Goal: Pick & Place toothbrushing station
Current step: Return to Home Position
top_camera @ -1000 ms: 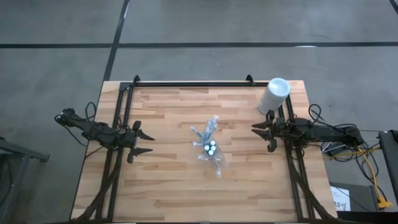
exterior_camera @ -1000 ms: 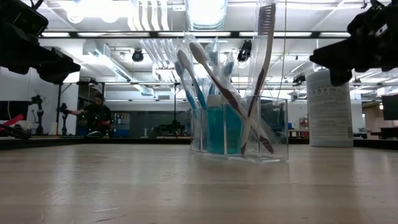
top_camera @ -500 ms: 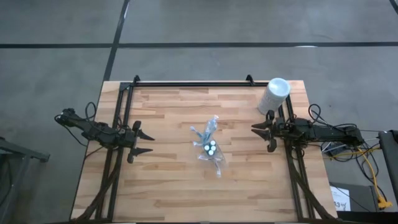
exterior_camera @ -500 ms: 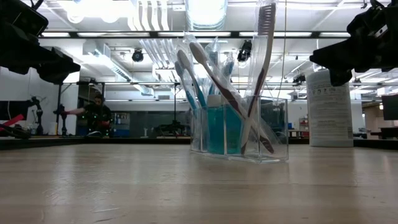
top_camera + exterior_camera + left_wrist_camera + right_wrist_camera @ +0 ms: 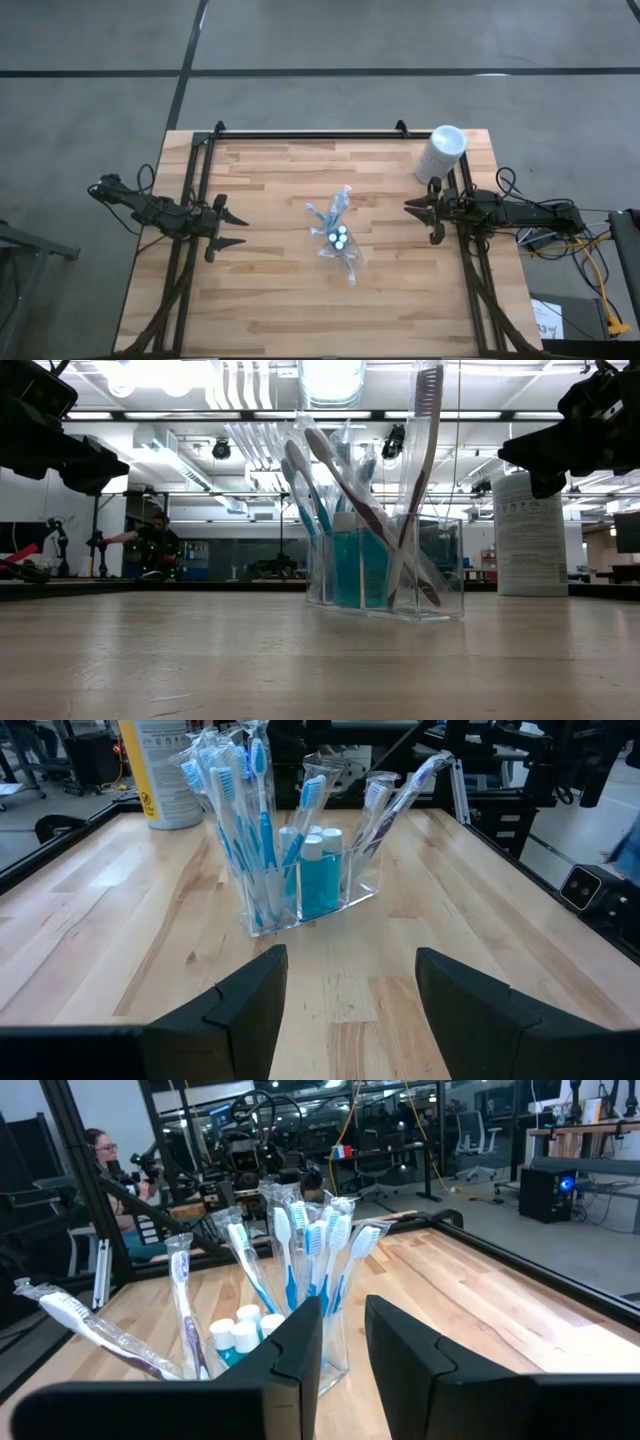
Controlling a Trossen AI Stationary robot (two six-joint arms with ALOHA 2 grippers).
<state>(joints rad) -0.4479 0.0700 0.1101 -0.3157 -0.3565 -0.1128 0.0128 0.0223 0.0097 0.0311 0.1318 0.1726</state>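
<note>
You have the clear organizer (image 5: 338,236) standing at the middle of the pale wooden bench (image 5: 270,295), holding blue-and-white toothbrushes (image 5: 250,830) and white-capped blue tubes (image 5: 318,870). Your left gripper (image 5: 241,231) hangs open by the left edge, and your right gripper (image 5: 420,221) hangs nearly closed by the right edge, near a white cylinder (image 5: 441,152) at a right-hand corner. Beyond is a brightly lit workshop with a person (image 5: 157,542).

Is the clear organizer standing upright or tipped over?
Upright: the organizer sits flat on the table, toothbrushes and tubes standing inside.
</note>
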